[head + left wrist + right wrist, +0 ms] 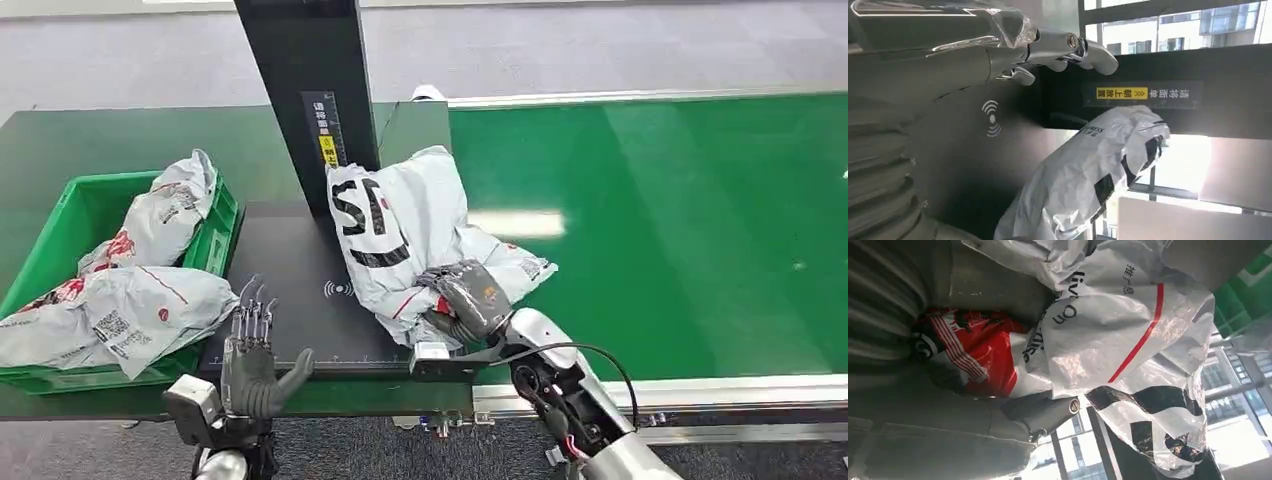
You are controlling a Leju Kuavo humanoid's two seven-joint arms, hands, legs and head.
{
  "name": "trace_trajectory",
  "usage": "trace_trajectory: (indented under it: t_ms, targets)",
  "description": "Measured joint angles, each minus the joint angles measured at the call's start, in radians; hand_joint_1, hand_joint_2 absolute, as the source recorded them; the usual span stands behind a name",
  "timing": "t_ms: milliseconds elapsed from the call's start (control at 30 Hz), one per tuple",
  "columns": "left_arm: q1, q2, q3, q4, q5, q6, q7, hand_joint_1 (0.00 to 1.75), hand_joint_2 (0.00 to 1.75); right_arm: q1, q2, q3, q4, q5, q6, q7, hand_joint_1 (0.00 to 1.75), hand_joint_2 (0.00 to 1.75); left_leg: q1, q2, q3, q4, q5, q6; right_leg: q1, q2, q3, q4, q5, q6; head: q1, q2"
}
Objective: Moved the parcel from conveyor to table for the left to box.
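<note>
A crumpled white plastic parcel (405,225) with black lettering and red marks is held up above the black scanner table (290,290) and the edge of the green conveyor (680,220). My right hand (468,298) grips its near edge; in the right wrist view the red-printed part of the parcel (1128,330) sits between the fingers (1040,412). My left hand (252,352) hovers open at the table's front edge, fingers spread, left of the parcel and apart from it. The left wrist view shows the parcel (1088,170) beyond the fingertips (1083,47).
A green crate (70,215) at the left holds two similar white parcels (120,310). A black upright post (305,90) with a yellow label stands behind the table. The conveyor stretches right, with a silver rail (700,395) along its near edge.
</note>
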Motion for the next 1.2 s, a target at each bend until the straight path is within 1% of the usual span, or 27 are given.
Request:
trace_trajectory:
  t_ms: [33, 100, 267, 367, 433, 500, 533, 567, 633, 700, 800, 900, 933, 967, 1100, 1133, 1167, 1200]
  targets:
    - [0.001, 0.001, 0.002, -0.003, -0.004, 0.005, 0.000, 0.00, 1.75, -0.008, -0.001, 0.007, 0.011, -0.003, 0.003, 0.003, 1.62, 1.75, 0.000, 0.000, 0.000, 0.000, 0.000, 0.000, 0.000, 0.000, 0.000, 0.000, 0.000, 0.000, 0.000, 0.000]
    - [0.002, 0.003, 0.003, -0.010, -0.038, 0.028, 0.001, 0.00, 1.75, -0.025, -0.002, 0.020, 0.034, -0.006, 0.016, 0.008, 1.59, 1.75, 0.000, 0.000, 0.000, 0.000, 0.000, 0.000, 0.000, 0.000, 0.000, 0.000, 0.000, 0.000, 0.000, 0.000]
    - [0.003, 0.011, 0.006, -0.037, -0.101, 0.055, 0.005, 0.00, 1.75, -0.064, 0.002, 0.051, 0.078, -0.019, 0.045, 0.009, 1.59, 1.75, 0.000, 0.000, 0.000, 0.000, 0.000, 0.000, 0.000, 0.000, 0.000, 0.000, 0.000, 0.000, 0.000, 0.000]
    - [0.003, 0.014, 0.007, -0.058, -0.118, 0.065, 0.006, 0.00, 1.75, -0.077, 0.009, 0.068, 0.097, -0.025, 0.055, 0.009, 1.69, 1.75, 0.000, 0.000, 0.000, 0.000, 0.000, 0.000, 0.000, 0.000, 0.000, 0.000, 0.000, 0.000, 0.000, 0.000]
    - [0.004, 0.016, 0.007, -0.065, -0.121, 0.066, 0.007, 0.00, 1.75, -0.080, 0.011, 0.076, 0.106, -0.025, 0.057, 0.009, 1.68, 1.75, 0.000, 0.000, 0.000, 0.000, 0.000, 0.000, 0.000, 0.000, 0.000, 0.000, 0.000, 0.000, 0.000, 0.000]
    - [0.005, 0.018, 0.007, -0.073, -0.130, 0.070, 0.007, 0.00, 1.75, -0.083, 0.014, 0.084, 0.112, -0.028, 0.061, 0.004, 1.71, 1.75, 0.000, 0.000, 0.000, 0.000, 0.000, 0.000, 0.000, 0.000, 0.000, 0.000, 0.000, 0.000, 0.000, 0.000]
    - [0.006, 0.017, 0.007, -0.079, -0.139, 0.075, 0.003, 0.00, 1.75, -0.083, 0.016, 0.087, 0.115, -0.032, 0.069, -0.002, 1.71, 1.75, 0.000, 0.000, 0.000, 0.000, 0.000, 0.000, 0.000, 0.000, 0.000, 0.000, 0.000, 0.000, 0.000, 0.000]
    - [0.007, 0.017, 0.007, -0.086, -0.148, 0.086, 0.000, 0.00, 1.75, -0.083, 0.019, 0.093, 0.116, -0.035, 0.080, -0.008, 1.66, 1.75, 0.000, 0.000, 0.000, 0.000, 0.000, 0.000, 0.000, 0.000, 0.000, 0.000, 0.000, 0.000, 0.000, 0.000]
    - [0.008, 0.014, 0.006, -0.104, -0.161, 0.106, -0.008, 0.00, 1.75, -0.083, 0.029, 0.110, 0.121, -0.047, 0.108, -0.019, 1.73, 1.75, 0.000, 0.001, 0.000, 0.000, 0.000, 0.000, 0.000, 0.000, 0.000, 0.000, 0.000, 0.000, 0.000, 0.000]
    - [0.009, 0.009, 0.005, -0.129, -0.168, 0.116, -0.011, 0.00, 1.75, -0.082, 0.044, 0.127, 0.127, -0.060, 0.134, -0.027, 1.71, 1.75, 0.000, 0.000, 0.000, 0.000, 0.000, 0.000, 0.000, 0.000, 0.000, 0.000, 0.000, 0.000, 0.000, 0.000]
    - [0.016, 0.005, 0.002, -0.179, -0.171, 0.123, -0.012, 0.00, 1.75, -0.082, 0.062, 0.155, 0.139, -0.094, 0.175, -0.047, 1.75, 1.75, 0.000, 0.001, 0.000, 0.000, 0.000, 0.000, 0.000, 0.000, 0.000, 0.000, 0.000, 0.000, 0.000, 0.000]
    - [0.025, 0.005, -0.001, -0.219, -0.171, 0.123, -0.011, 0.00, 1.75, -0.080, 0.077, 0.178, 0.153, -0.126, 0.210, -0.069, 1.75, 1.75, 0.000, 0.001, 0.000, 0.000, 0.000, 0.000, 0.000, 0.000, 0.000, 0.000, 0.000, 0.000, 0.000, 0.000]
    - [0.028, 0.005, -0.001, -0.229, -0.170, 0.123, -0.011, 0.00, 1.75, -0.080, 0.081, 0.185, 0.158, -0.135, 0.219, -0.074, 1.73, 1.75, 0.000, 0.001, 0.000, 0.000, 0.000, 0.000, 0.000, 0.000, 0.000, 0.000, 0.000, 0.000, 0.000, 0.000]
    - [0.033, 0.005, -0.001, -0.236, -0.166, 0.124, -0.011, 0.00, 1.75, -0.079, 0.085, 0.191, 0.163, -0.141, 0.225, -0.082, 1.66, 1.75, 0.000, 0.001, 0.000, 0.000, 0.000, 0.000, 0.000, 0.000, 0.000, 0.000, 0.000, 0.000, 0.000, 0.000]
    - [0.055, 0.005, -0.001, -0.261, -0.157, 0.134, -0.012, 0.00, 1.75, -0.079, 0.092, 0.211, 0.181, -0.156, 0.239, -0.100, 1.66, 1.75, 0.000, 0.001, 0.000, 0.000, 0.000, 0.000, 0.000, 0.000, 0.000, 0.000, 0.000, 0.000, 0.000, 0.000]
    - [0.060, 0.005, -0.001, -0.269, -0.157, 0.135, -0.012, 0.00, 1.75, -0.080, 0.093, 0.216, 0.185, -0.156, 0.238, -0.098, 1.52, 1.75, 0.000, 0.001, 0.000, 0.000, 0.000, 0.000, 0.000, 0.000, 0.000, 0.000, 0.000, 0.000, 0.000, 0.000]
    - [0.063, 0.005, 0.000, -0.274, -0.156, 0.135, -0.012, 0.00, 1.75, -0.082, 0.093, 0.219, 0.189, -0.156, 0.237, -0.098, 0.91, 1.75, 0.000, 0.001, 0.000, 0.000, 0.000, 0.000, 0.000, 0.000, 0.000, 0.000, 0.000, 0.000, 0.000, 0.000]
    - [0.065, 0.005, 0.000, -0.279, -0.156, 0.135, -0.012, 0.00, 1.75, -0.083, 0.093, 0.221, 0.192, -0.156, 0.237, -0.098, 0.00, 1.75, 0.000, 0.001, 0.000, 0.000, 0.000, 0.000, 0.000, 0.000, 0.000, 0.000, 0.000, 0.000, 0.000, 0.000]
